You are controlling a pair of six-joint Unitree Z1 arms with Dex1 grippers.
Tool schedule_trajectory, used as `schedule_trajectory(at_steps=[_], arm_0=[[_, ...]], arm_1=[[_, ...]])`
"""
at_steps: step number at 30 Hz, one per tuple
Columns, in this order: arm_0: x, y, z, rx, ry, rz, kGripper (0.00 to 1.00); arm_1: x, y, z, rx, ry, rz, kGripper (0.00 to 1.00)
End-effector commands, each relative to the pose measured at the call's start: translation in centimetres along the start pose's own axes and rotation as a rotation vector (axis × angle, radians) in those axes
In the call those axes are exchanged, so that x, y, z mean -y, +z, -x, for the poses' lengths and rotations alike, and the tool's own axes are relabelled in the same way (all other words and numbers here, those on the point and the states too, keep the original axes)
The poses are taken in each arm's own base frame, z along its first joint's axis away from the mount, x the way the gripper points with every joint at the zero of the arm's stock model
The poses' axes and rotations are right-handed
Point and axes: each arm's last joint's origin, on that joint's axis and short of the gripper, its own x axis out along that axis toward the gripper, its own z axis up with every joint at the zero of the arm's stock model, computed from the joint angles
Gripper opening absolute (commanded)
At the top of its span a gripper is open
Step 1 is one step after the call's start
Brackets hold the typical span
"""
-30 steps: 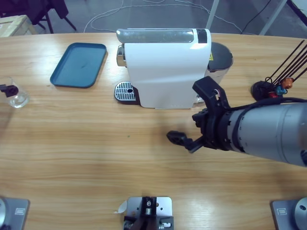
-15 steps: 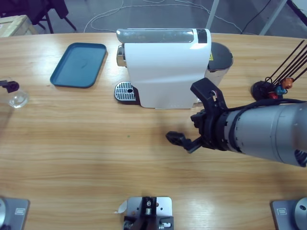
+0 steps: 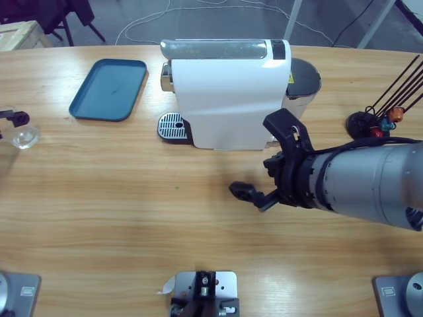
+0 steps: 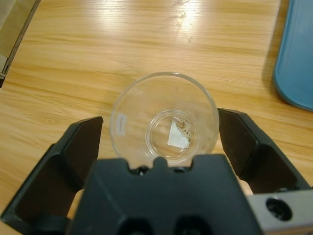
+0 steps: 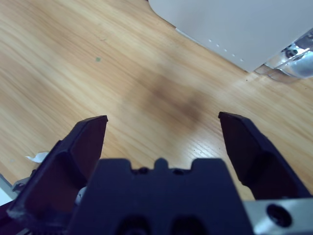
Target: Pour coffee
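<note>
— Where is the glass cup [image 4: 164,121] sitting?

— Upright on the table [image 3: 132,198], near its left edge, between the spread jaws of the left hand [image 4: 161,142], which is gripping nothing.

— And the right hand [image 5: 164,142]?

— It is hovering wide open over bare wood, just in front of the white coffee machine [image 3: 228,92]; a blue tray [image 3: 109,89] is lying beside that machine.

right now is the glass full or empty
Empty and upright: the left wrist view looks straight down through the glass to its bare bottom, no liquid inside.
</note>
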Motion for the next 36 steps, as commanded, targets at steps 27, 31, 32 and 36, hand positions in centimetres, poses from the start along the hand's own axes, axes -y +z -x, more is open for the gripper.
schedule_trajectory(at_steps=[27,31,32,36], arm_0=[[3.3,4.4,8.1,0.165,-0.831,-0.347,0.000],[5.9,5.8,7.5,0.184,-0.888,-0.560,0.000],[6.3,6.1,7.1,0.193,-0.901,-0.592,0.000],[7.9,6.0,4.4,0.205,-0.947,-0.770,0.000]], arm_1=[[5.1,-3.3,12.2,0.132,-0.093,0.137,1.000],[7.4,-5.7,13.3,0.112,-0.139,0.112,1.000],[7.8,-6.0,13.6,0.116,-0.150,0.098,1.000],[8.6,-6.4,14.5,0.140,-0.164,0.064,1.000]])
